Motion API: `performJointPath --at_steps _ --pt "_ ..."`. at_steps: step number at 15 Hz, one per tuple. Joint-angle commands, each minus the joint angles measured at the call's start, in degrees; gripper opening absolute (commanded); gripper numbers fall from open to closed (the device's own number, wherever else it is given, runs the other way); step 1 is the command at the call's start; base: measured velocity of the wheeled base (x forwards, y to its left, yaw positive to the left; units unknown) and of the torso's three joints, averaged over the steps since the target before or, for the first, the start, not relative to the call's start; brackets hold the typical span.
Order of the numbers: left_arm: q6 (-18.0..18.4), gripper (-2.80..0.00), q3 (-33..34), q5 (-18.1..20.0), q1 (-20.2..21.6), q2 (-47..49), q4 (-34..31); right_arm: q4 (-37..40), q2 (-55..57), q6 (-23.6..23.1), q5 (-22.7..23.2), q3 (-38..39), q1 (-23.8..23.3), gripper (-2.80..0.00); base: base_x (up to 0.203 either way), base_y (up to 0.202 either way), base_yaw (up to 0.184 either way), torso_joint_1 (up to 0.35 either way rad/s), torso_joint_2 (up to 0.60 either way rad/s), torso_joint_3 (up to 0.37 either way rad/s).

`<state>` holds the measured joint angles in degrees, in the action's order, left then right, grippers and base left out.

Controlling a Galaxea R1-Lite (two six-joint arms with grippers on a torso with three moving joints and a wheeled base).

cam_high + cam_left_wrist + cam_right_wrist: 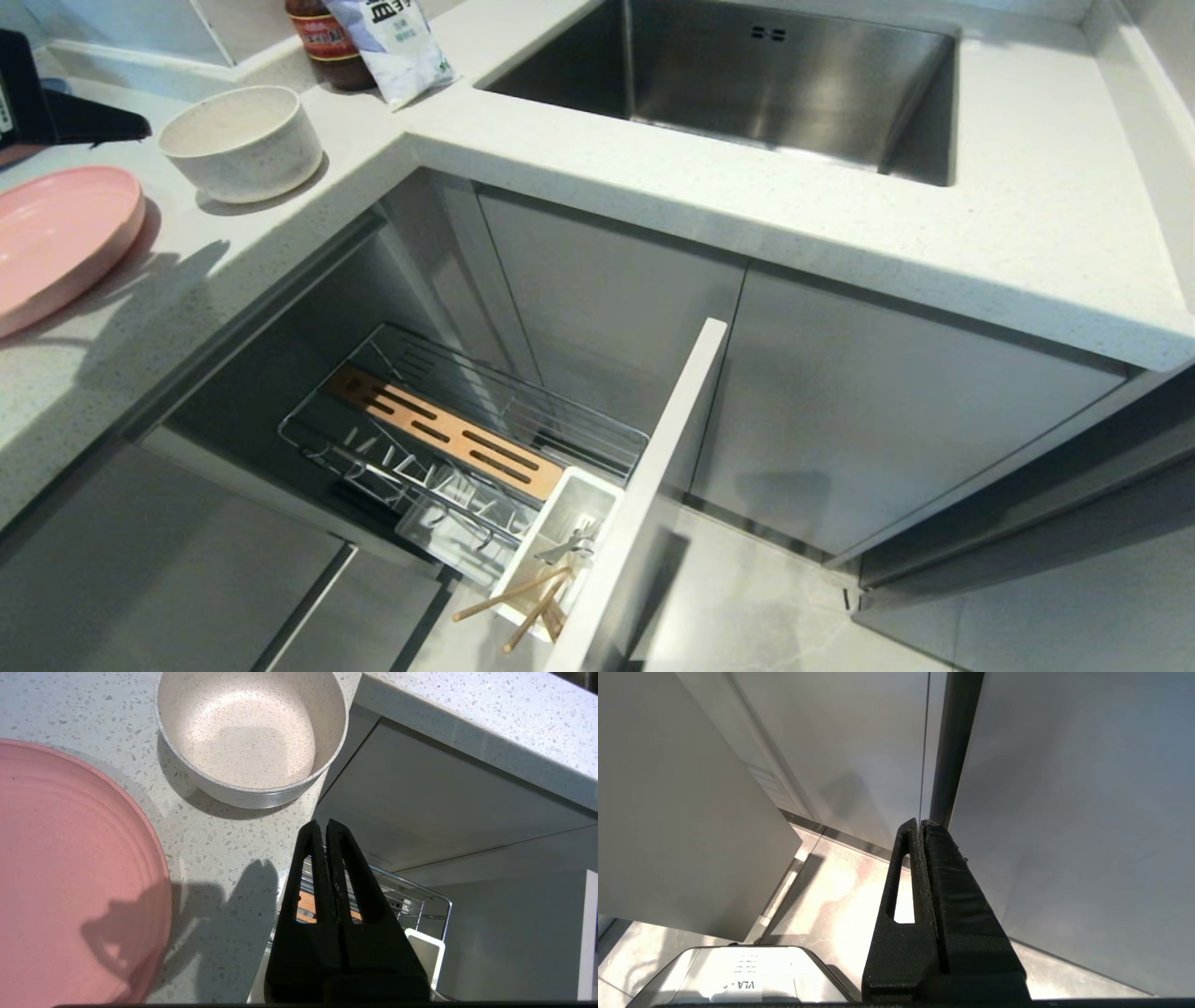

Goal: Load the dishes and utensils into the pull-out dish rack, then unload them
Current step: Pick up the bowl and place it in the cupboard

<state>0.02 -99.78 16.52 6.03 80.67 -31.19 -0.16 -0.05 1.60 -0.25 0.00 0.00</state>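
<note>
Both my grippers are pressed together, empty: left gripper [325,826] above the counter [224,858] edge near bowl [252,732] and plate [70,882]; right gripper [920,826] low by the cabinet doors [1064,812].

Speckled white countertop [709,177] w/ a steel sink [775,84] set in. Grey cabinet doors [887,411] below, pale tile floor [747,607].
</note>
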Motion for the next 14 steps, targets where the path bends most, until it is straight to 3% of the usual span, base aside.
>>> performJointPath --at_steps 1,4,8,10,14 --pt "0.0 0.00 0.1 0.1 -0.3 0.6 -0.1 0.0 -0.1 0.1 0.0 0.1 0.0 -2.80 0.000 0.000 0.000 0.000 0.00 0.000" --pt "-0.7 0.00 0.3 0.2 -0.6 1.4 2.1 0.0 -0.1 0.1 0.0 0.1 0.0 -2.80 0.000 0.000 0.000 0.000 0.00 0.000" --pt "-5.5 0.00 1.1 0.2 -0.6 4.7 11.1 0.0 -0.1 0.0 0.0 0.1 0.0 -2.80 0.000 0.000 0.000 0.000 0.00 0.000" --pt "-5.8 0.00 2.1 0.2 -1.1 7.5 15.5 0.0 -0.1 0.1 0.0 0.1 0.0 -2.80 0.000 0.000 0.000 0.000 0.00 0.000" --pt "-5.9 0.00 2.0 0.2 -3.7 11.0 16.8 0.0 -0.1 0.0 0.0 0.1 0.0 -2.80 0.000 0.000 0.000 0.000 0.00 0.000"
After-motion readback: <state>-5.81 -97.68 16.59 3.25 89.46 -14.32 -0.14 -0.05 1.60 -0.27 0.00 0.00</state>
